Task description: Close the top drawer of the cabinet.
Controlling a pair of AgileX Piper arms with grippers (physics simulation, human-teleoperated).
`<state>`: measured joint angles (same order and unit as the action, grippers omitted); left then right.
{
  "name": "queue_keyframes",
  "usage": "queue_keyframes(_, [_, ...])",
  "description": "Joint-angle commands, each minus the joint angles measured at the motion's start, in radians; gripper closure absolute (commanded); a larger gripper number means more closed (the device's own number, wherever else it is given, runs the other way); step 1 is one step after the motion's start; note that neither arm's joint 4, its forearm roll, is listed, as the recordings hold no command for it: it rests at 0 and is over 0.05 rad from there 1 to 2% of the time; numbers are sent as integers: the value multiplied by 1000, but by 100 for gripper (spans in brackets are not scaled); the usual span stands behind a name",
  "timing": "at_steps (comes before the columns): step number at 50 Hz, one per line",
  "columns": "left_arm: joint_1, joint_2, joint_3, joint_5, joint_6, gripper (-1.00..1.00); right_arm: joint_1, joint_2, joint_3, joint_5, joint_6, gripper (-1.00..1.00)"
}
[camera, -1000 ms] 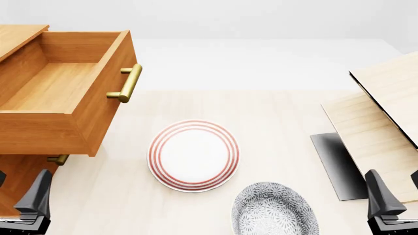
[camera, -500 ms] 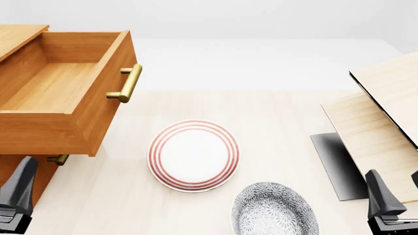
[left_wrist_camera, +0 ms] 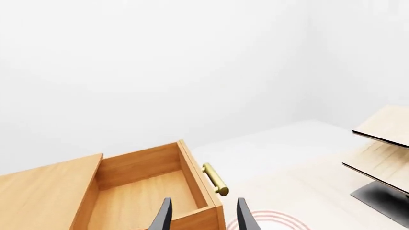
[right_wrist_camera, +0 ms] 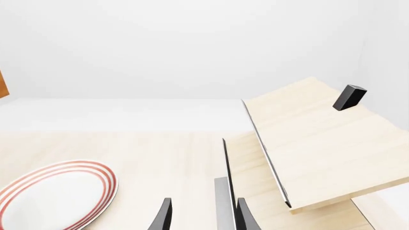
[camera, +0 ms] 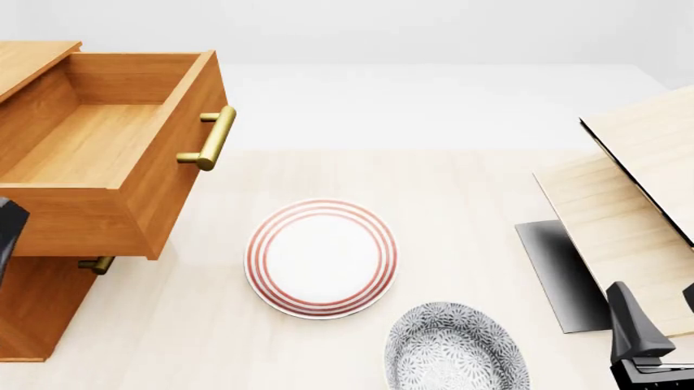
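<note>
The orange-brown wooden cabinet point(camera: 32, 305) stands at the left, its one large top drawer point(camera: 109, 154) pulled fully out. A glancing push could skew it. One lower drawer, two brass bar handles point(camera: 213, 137), two plates. The left gripper point(left_wrist_camera: 201, 215) hangs at the near side of the drawer, fingers apart; the right gripper point(right_wrist_camera: 201, 215) likewise apart.

The left gripper point(left_wrist_camera: 200, 218) shows as two dark fingertips with a gap between them, set before the near front corner of the top drawer point(left_wrist_camera: 150, 194). The drawer stands pulled out from the cabinet point(left_wrist_camera: 45, 191) — its inside bare wood. A brass handle point(left_wrist_camera: 215, 178) sticks out from the drawer front. A red-ringed plate point(left_wrist_camera: 271, 219) shows only as an arc at the edge, probably on the table. Pale boards point(left_wrist_camera: 382, 153) lean off to one side — a dark panel under them
</note>
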<state>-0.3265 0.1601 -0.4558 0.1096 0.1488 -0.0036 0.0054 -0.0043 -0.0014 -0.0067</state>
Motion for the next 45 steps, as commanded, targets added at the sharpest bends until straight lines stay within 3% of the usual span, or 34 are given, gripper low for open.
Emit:
queue_keyframes(1, [-166, 191, -109, -94, 22, -100, 0, 0, 0, 0, 0, -100])
queue_keyframes(17, [-354, 517, -207, -296, 119, -100, 0, 1, 0, -1, 0, -100])
queue_keyframes(27, [-394, 669, -243, -399, 157, -100, 0, 1, -1, 0, 0, -100])
queue_keyframes(37, [-464, 814, -334, -445, 187, -100, 0, 1, -1, 0, 0, -100])
queue_keyframes(45, [-518, 973, -462, -436, 191, -100, 0, 1, -1, 0, 0, -100])
